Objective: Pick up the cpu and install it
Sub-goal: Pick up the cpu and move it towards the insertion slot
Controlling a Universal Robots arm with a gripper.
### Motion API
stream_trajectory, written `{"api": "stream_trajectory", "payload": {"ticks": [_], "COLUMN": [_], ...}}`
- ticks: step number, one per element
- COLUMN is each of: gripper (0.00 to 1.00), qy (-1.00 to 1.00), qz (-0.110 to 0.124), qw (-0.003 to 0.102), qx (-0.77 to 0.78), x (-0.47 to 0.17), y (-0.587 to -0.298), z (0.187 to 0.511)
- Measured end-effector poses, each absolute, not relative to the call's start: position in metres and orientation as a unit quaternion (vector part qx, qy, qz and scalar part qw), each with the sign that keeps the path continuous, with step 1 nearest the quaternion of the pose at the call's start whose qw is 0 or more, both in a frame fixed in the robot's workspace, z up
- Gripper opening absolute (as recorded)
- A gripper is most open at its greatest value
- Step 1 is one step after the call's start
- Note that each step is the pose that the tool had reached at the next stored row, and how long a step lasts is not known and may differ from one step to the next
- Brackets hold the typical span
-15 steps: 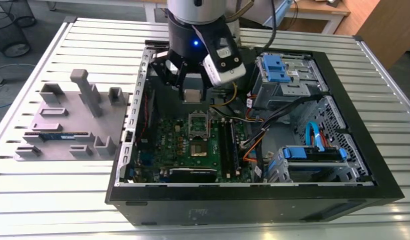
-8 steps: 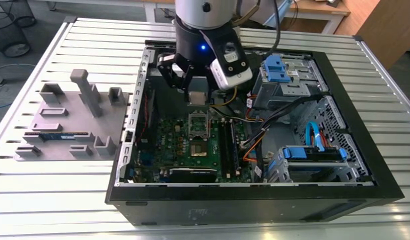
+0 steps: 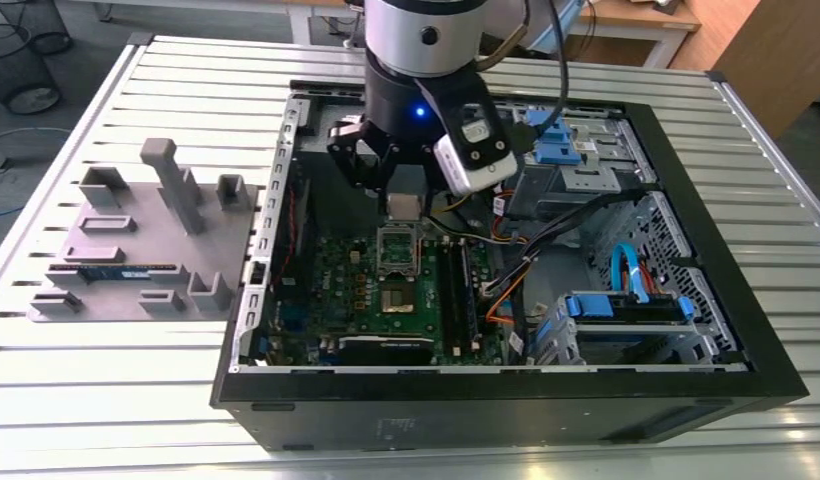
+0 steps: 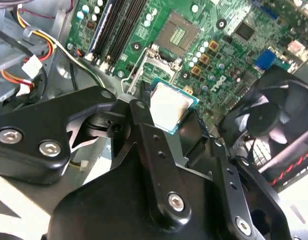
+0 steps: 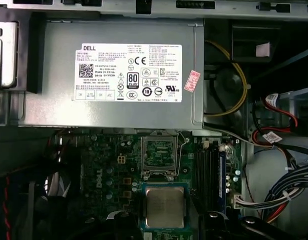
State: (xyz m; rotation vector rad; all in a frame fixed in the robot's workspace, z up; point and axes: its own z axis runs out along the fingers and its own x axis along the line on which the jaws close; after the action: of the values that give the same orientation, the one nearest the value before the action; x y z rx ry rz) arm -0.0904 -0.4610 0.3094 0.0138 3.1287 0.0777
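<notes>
The cpu (image 3: pixel 405 207) is a small square chip with a silvery top. It hangs inside the open computer case (image 3: pixel 677 330), just above the motherboard (image 3: pixel 343 290), with my gripper (image 3: pixel 405 200) shut on it. In both wrist views the cpu (image 4: pixel 170 106) (image 5: pixel 165 207) sits between the black fingers (image 4: pixel 141 122). The open socket (image 5: pixel 159 155) (image 4: pixel 178 33) (image 3: pixel 399 250), with its metal frame lifted, lies a short way in front of the chip on the green board. The cpu is near the socket but not over it.
A grey power supply (image 5: pixel 118 70) lies beyond the socket. Memory slots (image 3: pixel 457 285), loose cables (image 3: pixel 517 270) and blue drive bays (image 3: pixel 624 305) fill the exterior view's right. A black fan (image 4: pixel 274 120) is close by. A grey fixture (image 3: pixel 143 240) holds a memory stick (image 3: pixel 110 270).
</notes>
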Motion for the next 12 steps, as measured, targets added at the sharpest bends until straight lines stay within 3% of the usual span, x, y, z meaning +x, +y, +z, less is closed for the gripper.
{"api": "stream_trajectory", "payload": {"ticks": [12], "gripper": [0.47], "qy": [1.000], "qz": [0.025], "qw": [0.006], "qx": [0.004], "x": [-0.0888], "y": [-0.4716], "z": [0.3000]}}
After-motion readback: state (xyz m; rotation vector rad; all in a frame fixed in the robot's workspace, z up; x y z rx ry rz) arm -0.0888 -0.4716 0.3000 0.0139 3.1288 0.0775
